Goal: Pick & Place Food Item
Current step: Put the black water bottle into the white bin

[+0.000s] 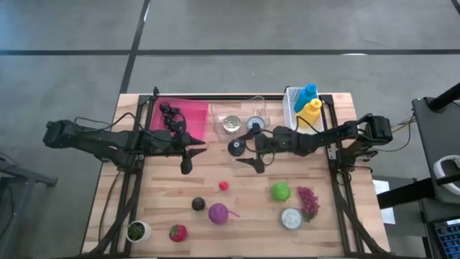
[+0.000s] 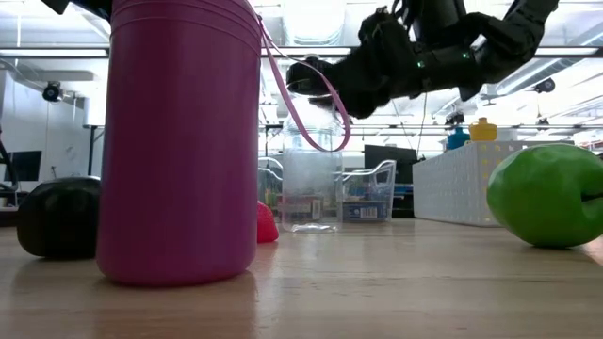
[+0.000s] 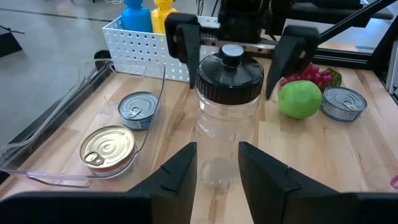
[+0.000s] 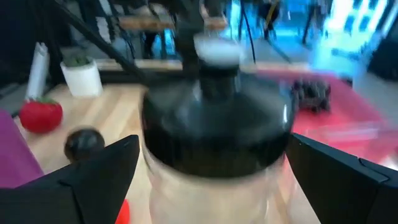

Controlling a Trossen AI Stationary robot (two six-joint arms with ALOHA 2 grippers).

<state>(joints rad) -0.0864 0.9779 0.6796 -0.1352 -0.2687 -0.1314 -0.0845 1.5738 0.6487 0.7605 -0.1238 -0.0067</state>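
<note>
A clear jar (image 3: 219, 134) with a black lid (image 1: 236, 147) stands upright on the wooden table near its middle. My right gripper (image 3: 236, 43) is open, with one finger on either side of the jar's lid (image 4: 217, 134); I see no touch. My left gripper (image 3: 217, 177) is to the jar's left, short of it, and points at it. Its fingers are a little apart with nothing between them. The food items lie nearer the front edge: a green apple (image 1: 280, 191), red grapes (image 1: 309, 202), a small red ball (image 1: 223, 185), a strawberry; a purple bottle stands among them.
A clear tray (image 1: 262, 108) with two cans (image 3: 138, 109) sits behind the jar. Beside it a white basket (image 1: 293, 108) holds a blue and a yellow bottle. A pink tray (image 1: 194, 115) with dark grapes is at the back left. Another can (image 1: 291, 218), a dark ball (image 1: 198, 204) and a small pot (image 1: 136, 230) stand near the front.
</note>
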